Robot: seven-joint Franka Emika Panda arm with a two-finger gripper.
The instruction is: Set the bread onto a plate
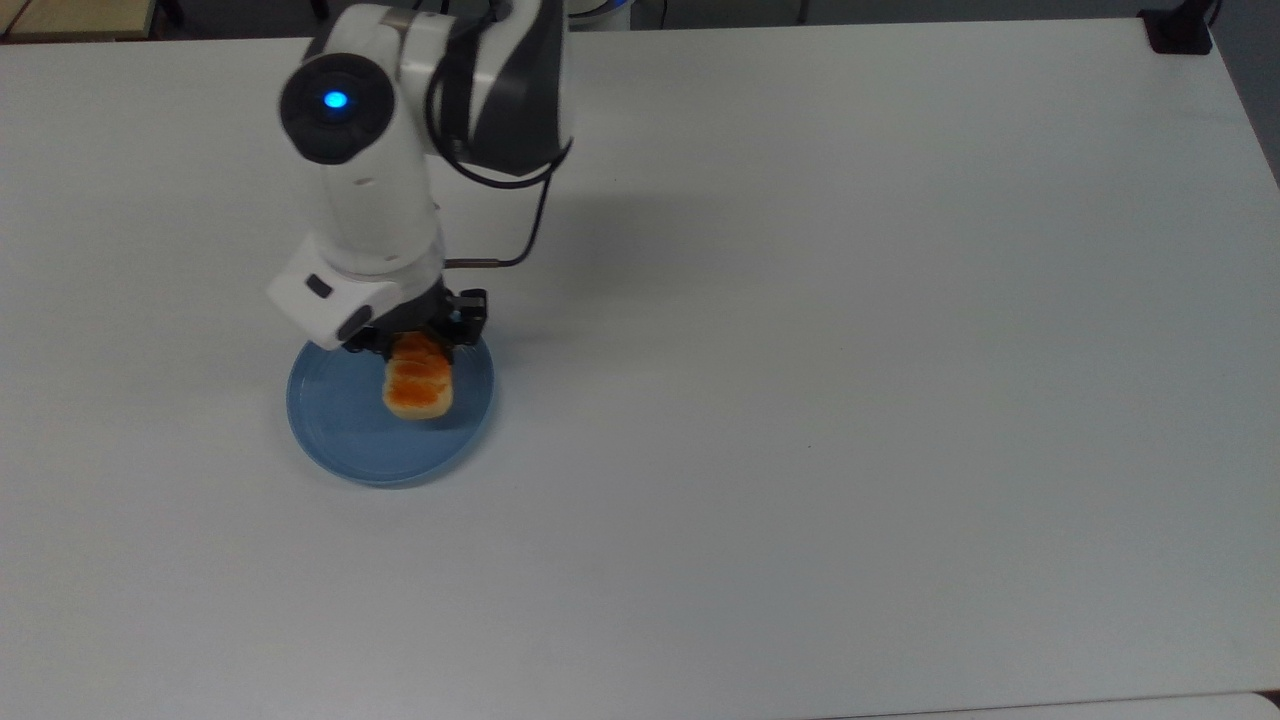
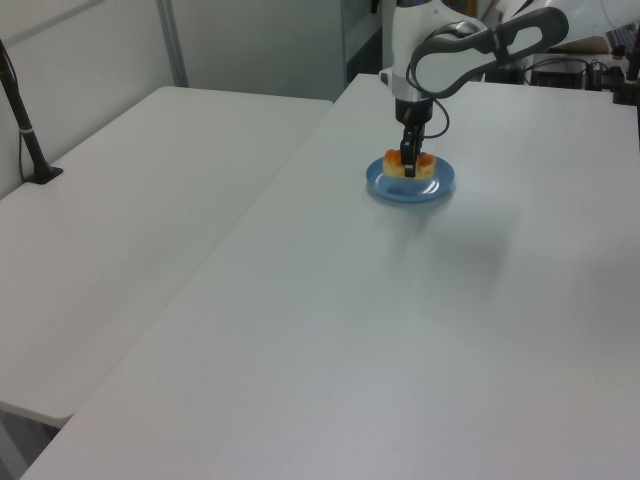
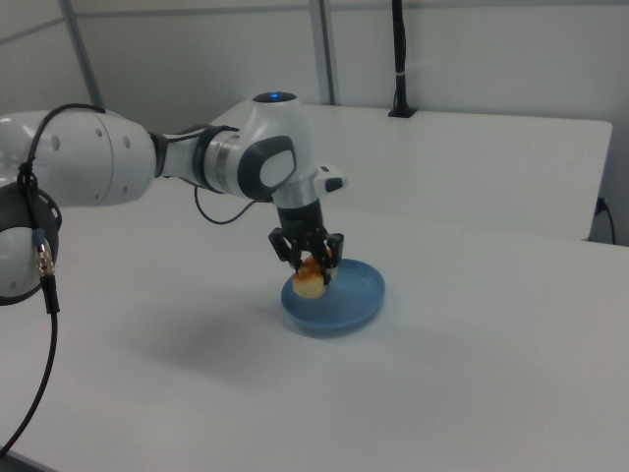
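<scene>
Orange-brown bread [image 1: 419,389] lengthwise toward claw [image 1: 418,342]

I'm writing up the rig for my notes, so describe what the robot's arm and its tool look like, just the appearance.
The arm has glossy white rounded shells with dark grey joint sections. A round black cap on one joint carries a glowing blue light. A thin black cable loops from the arm to a connector near the wrist. The tool is a black gripper with small black fingers.
</scene>
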